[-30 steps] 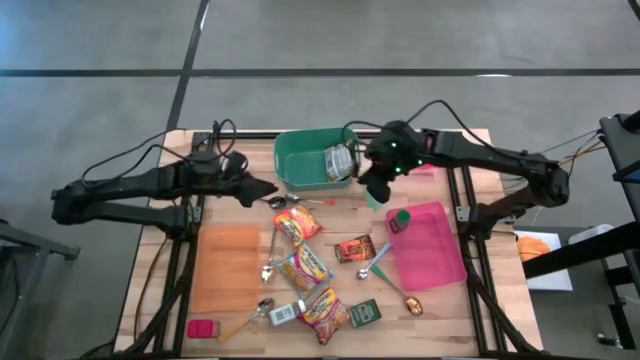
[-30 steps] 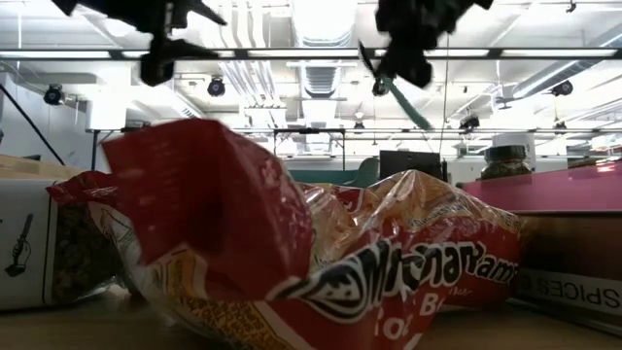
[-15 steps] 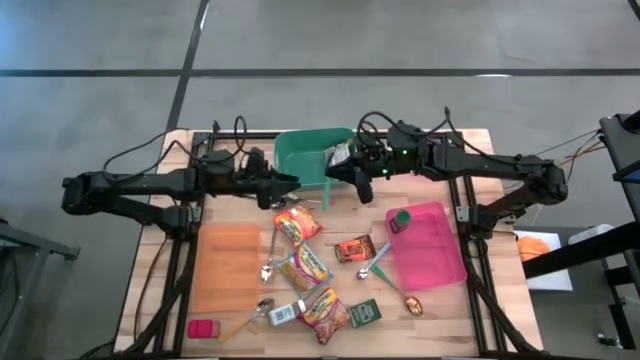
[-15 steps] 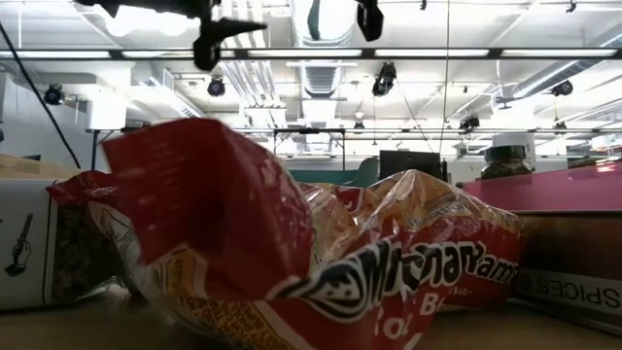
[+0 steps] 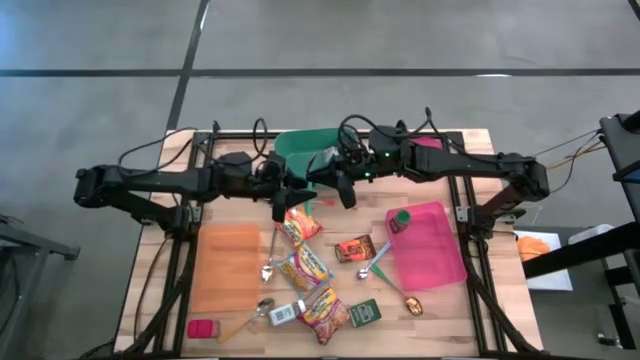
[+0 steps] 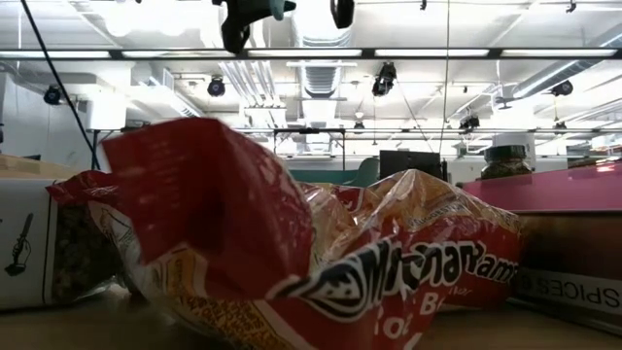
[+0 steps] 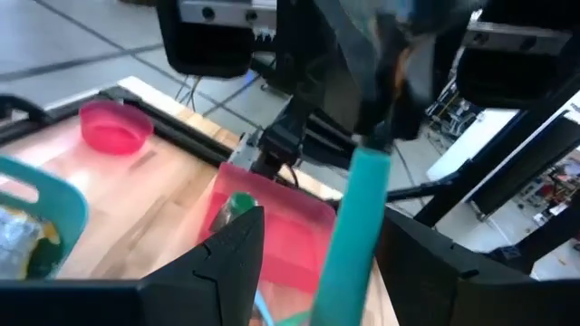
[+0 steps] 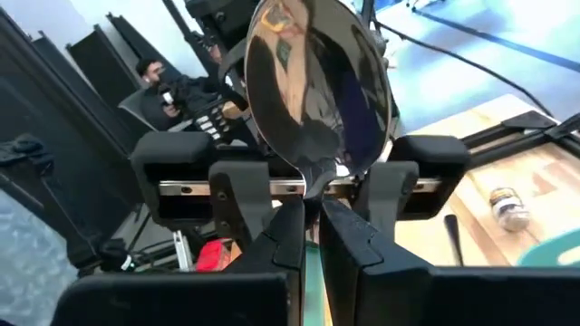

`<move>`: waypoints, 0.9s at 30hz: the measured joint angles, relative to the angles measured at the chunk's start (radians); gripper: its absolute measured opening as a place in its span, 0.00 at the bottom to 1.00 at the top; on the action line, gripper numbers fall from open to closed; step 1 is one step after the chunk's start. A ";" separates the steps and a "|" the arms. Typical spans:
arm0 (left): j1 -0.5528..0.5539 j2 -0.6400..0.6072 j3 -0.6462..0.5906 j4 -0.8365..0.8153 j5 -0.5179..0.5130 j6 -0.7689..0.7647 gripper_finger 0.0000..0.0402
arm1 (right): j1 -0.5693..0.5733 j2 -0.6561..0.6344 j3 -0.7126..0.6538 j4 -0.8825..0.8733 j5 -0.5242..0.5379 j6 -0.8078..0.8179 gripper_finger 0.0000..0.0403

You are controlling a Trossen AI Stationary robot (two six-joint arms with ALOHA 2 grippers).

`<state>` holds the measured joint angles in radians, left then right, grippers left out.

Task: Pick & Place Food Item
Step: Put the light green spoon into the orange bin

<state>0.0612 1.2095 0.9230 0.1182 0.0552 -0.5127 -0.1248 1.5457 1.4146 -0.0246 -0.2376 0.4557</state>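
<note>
Handover step: right pincer [image 8: 311,226] pinches the spoon [image 8: 317,86]; left pincer [image 7: 317,263], spread around its teal handle, should next close.

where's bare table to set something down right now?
Free: the orange mat, bare on top; the lower half of the pink tray, below the green-capped jar. Crowded: the centre strip of noodle packets and spoons between them.

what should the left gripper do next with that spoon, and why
Probably close on the teal handle of the spoon: it hangs between the fingers of the open left gripper, while the right gripper is shut on the spoon's neck, which looks like a handover.
</note>
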 joint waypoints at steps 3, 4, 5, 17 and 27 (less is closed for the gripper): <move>0.000 0.008 0.002 0.004 0.000 -0.019 0.51 | 0.006 0.010 0.015 -0.003 -0.003 -0.003 0.02; 0.000 0.007 0.001 -0.002 0.003 -0.019 0.50 | 0.007 0.010 0.017 -0.003 -0.002 -0.010 0.02; -0.001 0.007 0.001 0.004 0.004 -0.019 0.48 | 0.009 0.012 0.019 -0.001 -0.002 -0.014 0.02; -0.012 0.003 0.002 0.016 0.061 0.017 0.11 | 0.011 0.014 0.020 0.000 -0.007 -0.012 0.03; -0.017 -0.003 0.004 0.008 0.062 -0.019 0.11 | 0.017 0.013 0.020 0.001 -0.002 0.002 0.31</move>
<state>0.0446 1.2063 0.9268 0.1259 0.1167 -0.5321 -0.1081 1.5589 1.4342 -0.0235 -0.2398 0.4572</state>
